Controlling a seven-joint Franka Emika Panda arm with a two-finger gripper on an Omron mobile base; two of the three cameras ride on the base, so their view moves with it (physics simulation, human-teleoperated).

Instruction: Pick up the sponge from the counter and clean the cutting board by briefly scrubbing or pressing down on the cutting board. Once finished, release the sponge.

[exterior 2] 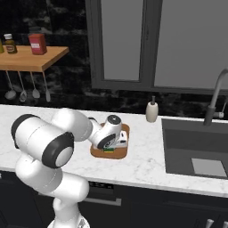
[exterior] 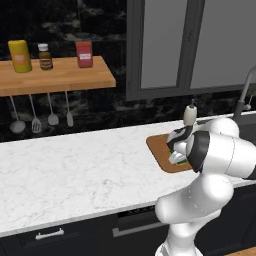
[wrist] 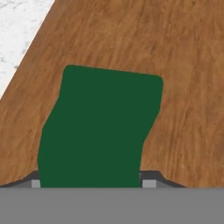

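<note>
Open white worktop (exterior: 75, 170) is stretching wide to the left of the cutting board (exterior: 161, 148), offering free passage. Behind the board a soap dispenser (exterior 2: 152, 110) is standing near the wall, and the sink (exterior 2: 196, 151) with its faucet (exterior 2: 213, 100) is bounding the right side.

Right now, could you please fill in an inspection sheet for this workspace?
Surface: white marble counter, bare to the left of the board.
Job's things: sponge, green side to the camera, held down on the cutting board.
Clutter: soap bottle behind the board.
Grippers: gripper, jaws shut on the sponge.
Cables: nothing seen.
Surroundings: sink and tap to the right; wall shelf with jars, utensils hanging below; window behind.
</note>
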